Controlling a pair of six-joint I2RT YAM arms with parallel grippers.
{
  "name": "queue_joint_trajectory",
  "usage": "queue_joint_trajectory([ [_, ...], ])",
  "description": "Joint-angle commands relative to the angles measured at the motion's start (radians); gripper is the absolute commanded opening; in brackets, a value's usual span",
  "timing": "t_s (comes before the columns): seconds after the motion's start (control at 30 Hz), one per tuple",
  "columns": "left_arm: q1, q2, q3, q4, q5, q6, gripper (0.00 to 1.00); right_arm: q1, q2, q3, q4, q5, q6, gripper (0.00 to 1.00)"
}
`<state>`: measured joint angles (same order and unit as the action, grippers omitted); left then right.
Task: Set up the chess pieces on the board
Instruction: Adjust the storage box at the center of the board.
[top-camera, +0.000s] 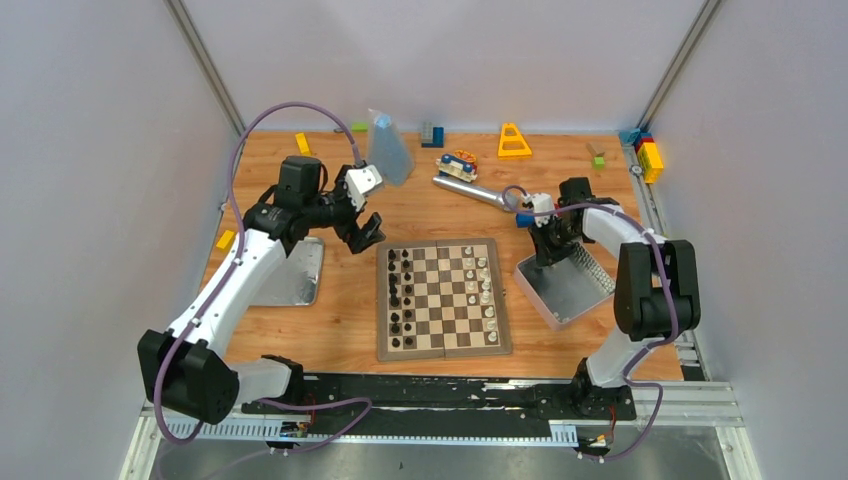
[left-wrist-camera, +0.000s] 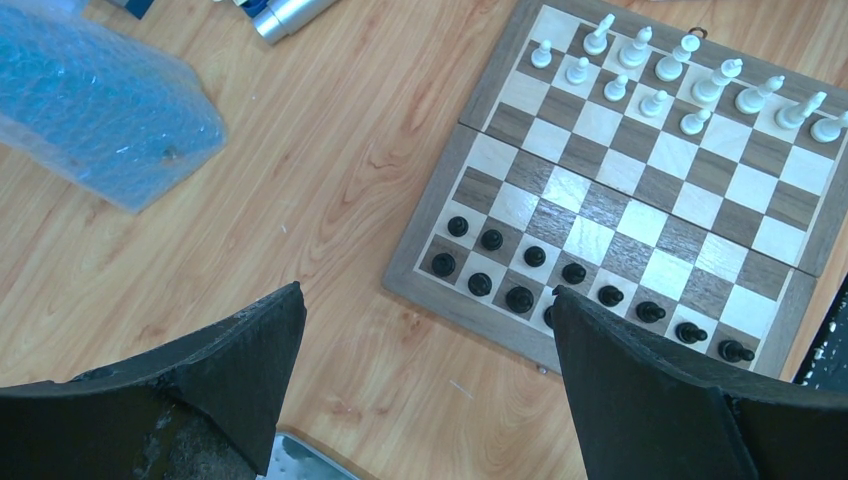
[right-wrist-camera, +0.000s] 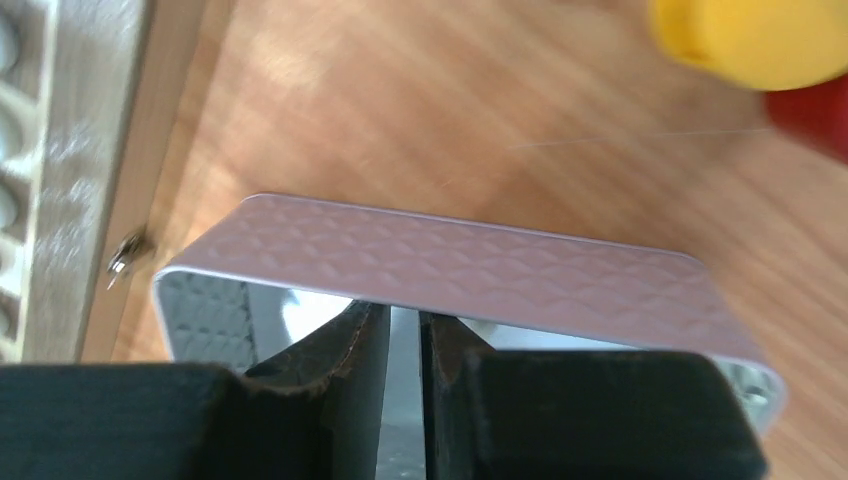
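Observation:
The board (top-camera: 445, 349) lies in the middle of the table. White chess pieces (top-camera: 482, 285) stand along its right side and black ones (top-camera: 400, 295) along its left. The left wrist view shows the board (left-wrist-camera: 400, 280), the white pieces (left-wrist-camera: 655, 100) at its far edge and the black pieces (left-wrist-camera: 519, 298) near. My left gripper (top-camera: 365, 232) (left-wrist-camera: 425, 290) hangs open and empty above the table, off the board's far-left corner. My right gripper (top-camera: 548, 260) (right-wrist-camera: 405, 315) reaches down into the metal tin (top-camera: 565, 290) (right-wrist-camera: 450, 265). Its jaws stand a narrow slit apart; the tin wall hides the tips.
A flat metal lid (top-camera: 295, 275) lies left of the board. A blue bubble-wrap bag (top-camera: 388, 148) (left-wrist-camera: 90, 100), a metal cylinder (top-camera: 470, 185), a yellow triangle (top-camera: 514, 140) and small bricks sit at the back. The board's edge (right-wrist-camera: 80, 150) lies close to the left of the tin.

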<state>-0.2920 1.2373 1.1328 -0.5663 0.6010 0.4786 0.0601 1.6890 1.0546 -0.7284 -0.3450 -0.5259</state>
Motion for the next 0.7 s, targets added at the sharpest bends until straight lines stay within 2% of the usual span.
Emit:
queue_joint_trajectory([
  [0.0,0.007,0.020,0.045,-0.004,0.003,0.020,1.00,-0.040,0.025,0.059,0.115,0.090,0.088,0.18],
  [0.27,0.007,0.080,0.090,-0.009,0.001,0.030,1.00,-0.170,0.004,0.061,0.167,0.110,0.138,0.20],
  [0.4,0.007,0.102,0.107,-0.010,0.003,0.033,1.00,-0.197,-0.049,0.027,0.159,0.058,0.117,0.31],
  [0.57,0.007,0.128,0.124,-0.007,0.010,0.034,1.00,-0.197,-0.113,-0.057,0.190,-0.075,0.107,0.51],
  [0.67,0.007,0.135,0.122,0.006,0.020,0.022,1.00,-0.197,-0.112,-0.101,0.251,-0.084,0.095,0.55],
])
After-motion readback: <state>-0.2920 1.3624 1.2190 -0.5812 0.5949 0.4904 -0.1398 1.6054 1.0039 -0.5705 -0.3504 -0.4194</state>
